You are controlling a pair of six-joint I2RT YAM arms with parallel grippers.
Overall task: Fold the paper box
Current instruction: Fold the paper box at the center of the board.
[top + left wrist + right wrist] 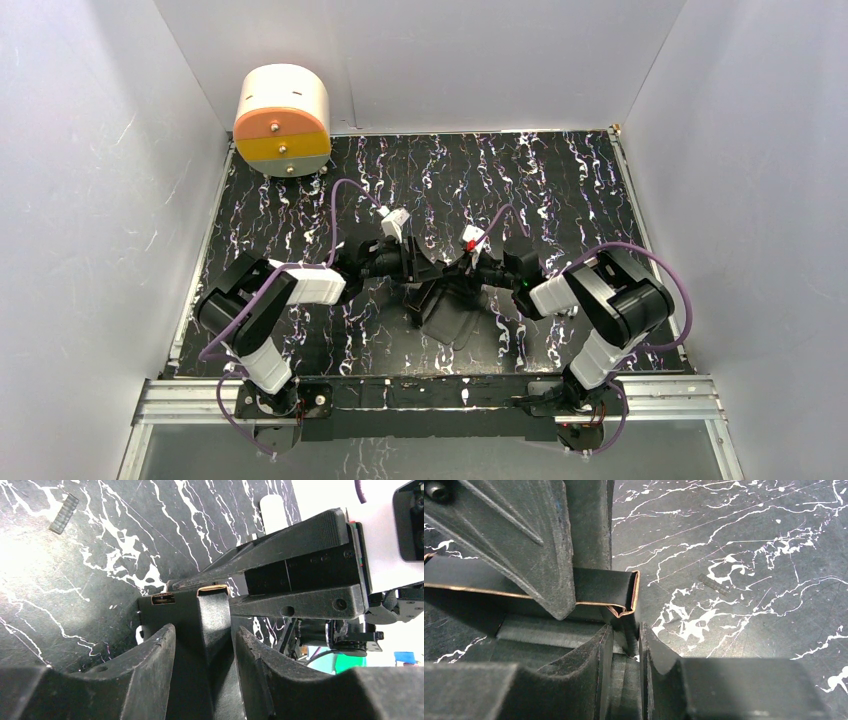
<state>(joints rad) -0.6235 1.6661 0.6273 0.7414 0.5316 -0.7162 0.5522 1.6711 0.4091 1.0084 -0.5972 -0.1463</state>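
Centrally in frame, the paper box (pixel 448 318) lay between both arms; left jaws straddled a flap (pixel 215 625) loosely, right jaws pinched a creased wall (pixel 628 622) narrowly, so pressing squarely along that crease seemed wise.

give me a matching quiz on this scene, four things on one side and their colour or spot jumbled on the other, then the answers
Things:
1. paper box
2. round drum
3. small ribbed strip
4. table surface

Descriptions:
a. black with white veins
b. white body, orange and yellow face, far left corner
c. plain matte black card, creased, mid-table
d. dark, lying alone on the table

Pairs: 1-c, 2-b, 3-d, 4-a
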